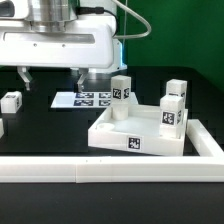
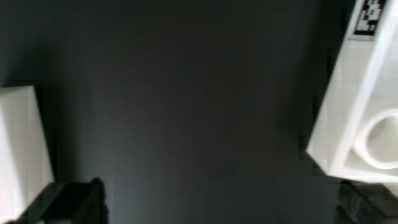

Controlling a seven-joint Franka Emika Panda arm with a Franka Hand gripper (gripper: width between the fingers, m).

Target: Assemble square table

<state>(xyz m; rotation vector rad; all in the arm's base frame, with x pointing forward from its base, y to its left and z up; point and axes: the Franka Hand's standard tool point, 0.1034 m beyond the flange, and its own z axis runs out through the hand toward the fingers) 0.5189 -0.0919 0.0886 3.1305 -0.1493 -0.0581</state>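
Observation:
The white square table top [image 1: 112, 133] lies on the black table at the exterior view's right, with tags on its rim. White tagged legs stand upright on it, one at the back [image 1: 120, 92] and others on the exterior view's right side [image 1: 170, 112]. A loose leg [image 1: 10, 101] lies at the exterior view's left. My gripper [image 1: 50, 75] hangs open and empty above the bare table between the loose leg and the top. In the wrist view the gripper [image 2: 222, 205] is over dark table, with the top's rim and a socket [image 2: 365, 115] at one edge and a white block [image 2: 16, 140] at the other.
The marker board [image 1: 85, 99] lies flat behind the gripper. A long white L-shaped rail [image 1: 100, 171] runs along the front and up the exterior view's right side [image 1: 207, 140]. A green wall stands at the back.

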